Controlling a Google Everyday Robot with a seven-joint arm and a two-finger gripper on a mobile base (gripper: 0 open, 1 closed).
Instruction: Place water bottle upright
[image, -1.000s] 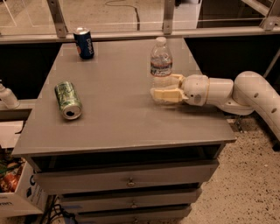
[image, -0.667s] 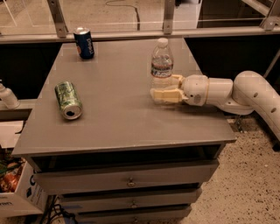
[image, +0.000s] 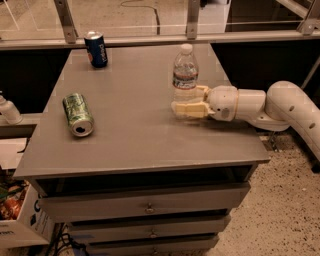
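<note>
Only my fingers had moved, opening, since the earlier frames: the small clear ribbed plastic water bottle with a white cap and red-and-blue banded label (image: 185, 75) stood in the same spot, and my end effector (image: 179, 102) lay beside it just as it had a second before.

The bottle was upright on its base on the flat grey table (image: 135, 145), right of centre in the frame and towards the table's far half. My end effector reached in low from the right edge of the frame, its cream fingers spread, one lying in front of the foot of the bottle (image: 192, 111) and the other behind it. The bottle's base sat between them. I could not tell whether either finger was touching the plastic or standing just clear of it.

By my reckoning the main part of the job was done, since the bottle was on its base with its cap up and showed no lean. What was left, as I judged it, was to make sure the fingers were free of the bottle and to draw back to the right along the table without nudging its base. It is light and tall, so a small knock could tip it.

A green drink can (image: 78, 114) lay on its side at the left of the table, and a blue drink can (image: 96, 49) stood upright at the upper left, both well apart from the bottle.
</note>
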